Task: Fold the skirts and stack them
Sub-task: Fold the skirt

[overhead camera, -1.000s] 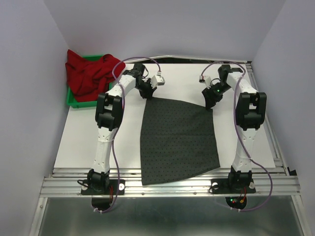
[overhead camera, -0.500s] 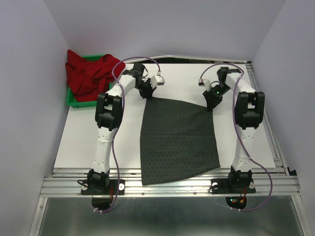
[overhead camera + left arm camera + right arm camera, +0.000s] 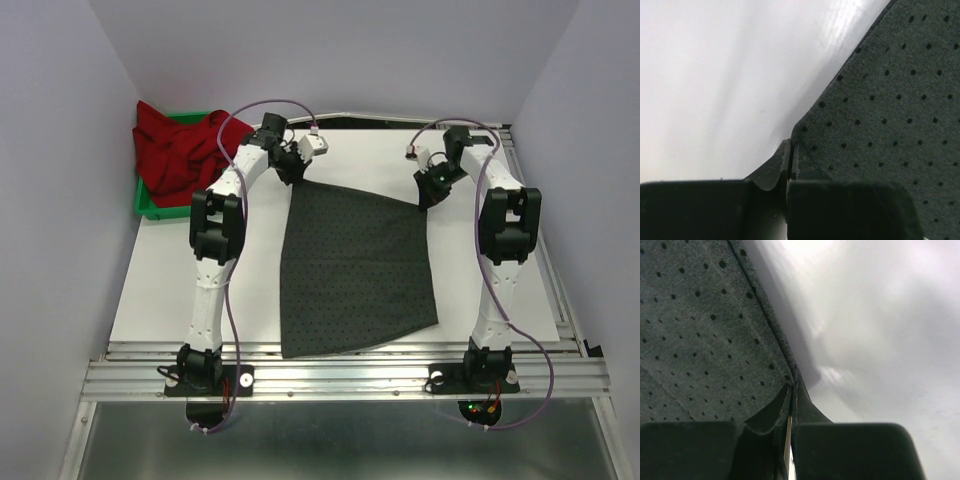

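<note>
Pinching dotted skirt (image 3: 355,265), left pincer (image 3: 790,151), right pincer (image 3: 791,392) (red skirt (image 3: 175,150) only overhead).

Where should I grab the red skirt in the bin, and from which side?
Pinch a raised fold near the middle of the red skirt, coming down from above: it lies bunched in the green bin, no edge or corner laid out. The left pincer is nearer, but is shut on the dotted black skirt.

Bright, even light; glare on table (image 3: 715,60); left claw (image 3: 790,152) blurred, shadowed.
</note>
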You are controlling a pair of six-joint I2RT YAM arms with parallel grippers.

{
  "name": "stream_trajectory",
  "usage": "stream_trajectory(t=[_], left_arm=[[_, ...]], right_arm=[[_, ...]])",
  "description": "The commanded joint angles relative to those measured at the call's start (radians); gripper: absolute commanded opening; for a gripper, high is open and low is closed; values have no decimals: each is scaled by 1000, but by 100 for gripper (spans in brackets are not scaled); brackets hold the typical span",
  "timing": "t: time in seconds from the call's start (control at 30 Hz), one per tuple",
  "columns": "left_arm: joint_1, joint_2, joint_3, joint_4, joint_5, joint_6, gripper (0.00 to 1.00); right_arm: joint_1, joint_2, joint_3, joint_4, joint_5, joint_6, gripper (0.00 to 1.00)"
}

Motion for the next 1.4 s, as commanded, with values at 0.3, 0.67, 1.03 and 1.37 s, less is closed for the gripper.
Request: stream_trajectory(t=[0.3, 0.67, 1.03, 1.37], left_arm=[[35, -396, -92, 166, -127, 44, 0], [16, -781, -624, 249, -94, 117, 0], [-115, -1041, -1172, 312, -89, 48, 0], [-174, -999, -1171, 311, -132, -91, 0]], right_arm=[[-6, -261, 28, 261, 26, 88, 1], [-6, -554, -376, 394, -11, 7, 1], [12, -718, -807, 551, 11, -53, 1], [21, -694, -801, 586, 15, 7, 1]])
